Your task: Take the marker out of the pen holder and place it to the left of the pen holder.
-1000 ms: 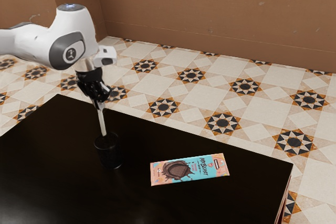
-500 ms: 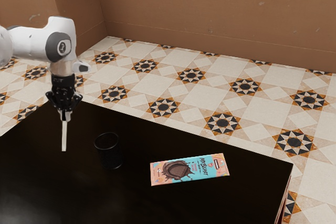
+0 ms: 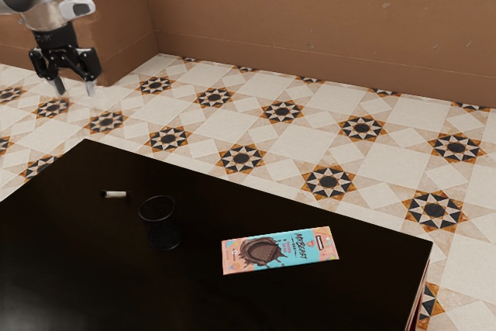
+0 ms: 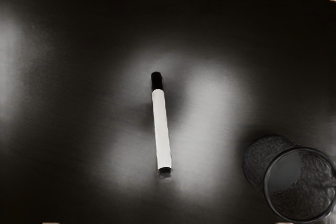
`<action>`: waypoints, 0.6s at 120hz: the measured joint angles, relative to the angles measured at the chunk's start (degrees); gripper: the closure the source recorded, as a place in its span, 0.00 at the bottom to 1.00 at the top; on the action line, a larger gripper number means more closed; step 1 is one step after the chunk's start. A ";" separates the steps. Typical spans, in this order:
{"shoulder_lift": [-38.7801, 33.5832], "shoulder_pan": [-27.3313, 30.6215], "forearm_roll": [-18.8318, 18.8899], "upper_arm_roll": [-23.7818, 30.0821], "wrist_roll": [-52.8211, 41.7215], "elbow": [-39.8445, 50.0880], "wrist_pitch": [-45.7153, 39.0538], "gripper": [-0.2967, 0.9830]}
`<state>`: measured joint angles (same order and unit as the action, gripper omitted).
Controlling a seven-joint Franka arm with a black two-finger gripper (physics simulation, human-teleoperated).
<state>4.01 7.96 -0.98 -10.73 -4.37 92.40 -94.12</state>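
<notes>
Gripper (image 3: 74,89) is spread wide and empty, up clear of the marker (image 3: 115,194), which lies flat near the pen holder (image 3: 161,226), presumably to satisfy the "left of" part.

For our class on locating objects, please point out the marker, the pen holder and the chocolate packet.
Marker (image 4: 161,129): wrist view, on its white barrel.
Pen holder (image 3: 163,234): exterior view, on its dark side wall.
Chocolate packet (image 3: 311,249): exterior view, on its turquoise part.
</notes>
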 joint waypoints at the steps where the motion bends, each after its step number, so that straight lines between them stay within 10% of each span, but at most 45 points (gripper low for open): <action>1: -0.86 -0.05 -0.02 -0.11 -0.01 0.06 -0.25 0.36; 35: -13.03 -13.51 6.95 -0.31 3.65 -0.87 2.11 0.26; 72: -12.96 -14.94 9.07 -0.17 8.24 -2.27 6.72 0.24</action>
<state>-8.95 -6.99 8.10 -10.90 3.87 90.13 -87.39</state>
